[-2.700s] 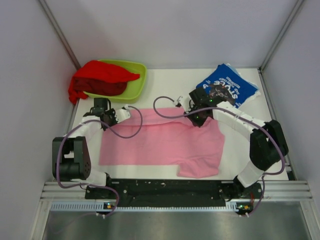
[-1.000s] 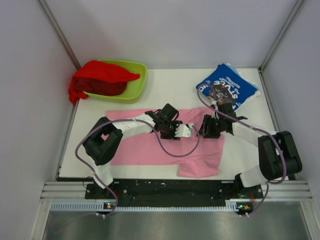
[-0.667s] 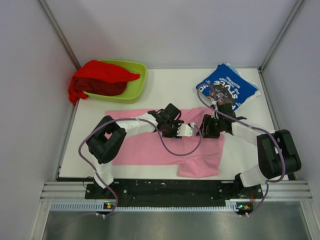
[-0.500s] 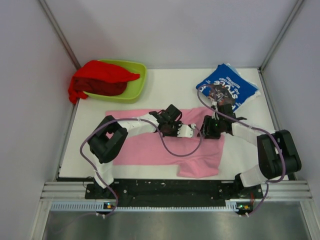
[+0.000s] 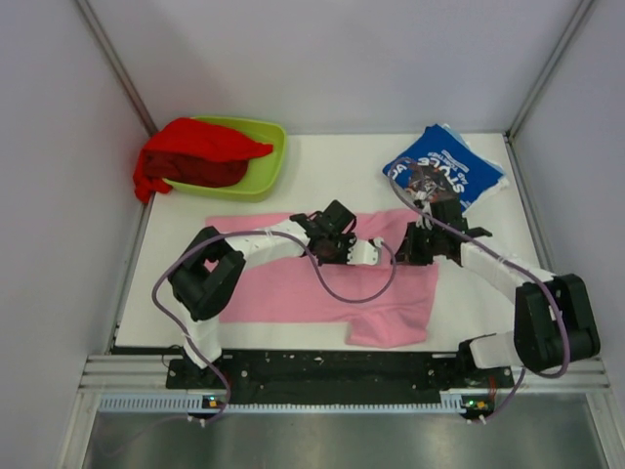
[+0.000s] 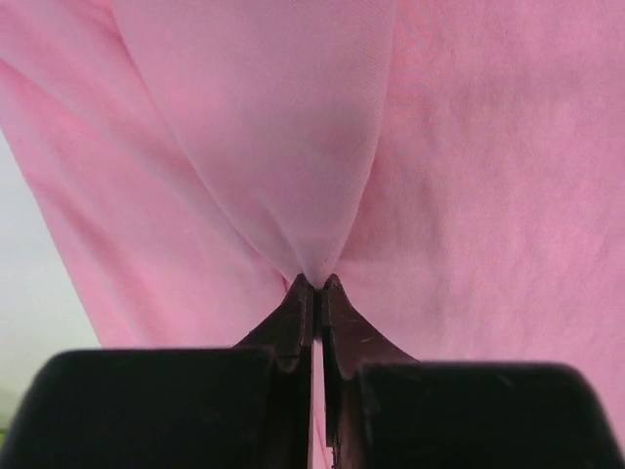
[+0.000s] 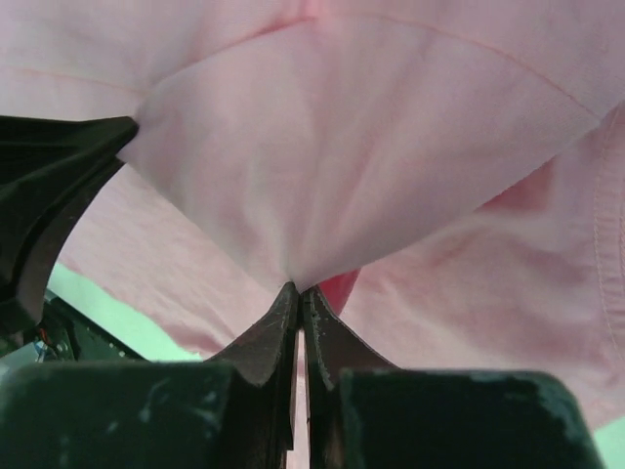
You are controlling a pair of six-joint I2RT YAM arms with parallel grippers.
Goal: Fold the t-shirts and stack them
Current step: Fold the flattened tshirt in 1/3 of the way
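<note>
The light pink t-shirt [image 5: 293, 283] lies spread across the table's middle. My left gripper [image 5: 344, 246] is shut on a pinch of its cloth [image 6: 293, 147] near the shirt's upper middle. My right gripper [image 5: 414, 246] is shut on another pinch of the pink cloth [image 7: 342, 147] at the shirt's upper right. The two grippers stand close together, and the left gripper's black finger shows at the left in the right wrist view [image 7: 49, 186]. The folded royal blue t-shirt [image 5: 444, 168] lies at the back right. The red t-shirt [image 5: 195, 151] is heaped in the tray at the back left.
The lime-green plastic tray [image 5: 273, 156] stands at the back left under the red shirt. Purple cables [image 5: 352, 288] loop over the pink shirt. Grey walls close in the left, back and right sides. The black rail [image 5: 322, 366] runs along the near edge.
Since 2.7 s ago my left gripper has moved rightward from the pink shirt's upper left to its upper middle. In the last second both grippers have shifted only slightly; the right elbow swung out.
</note>
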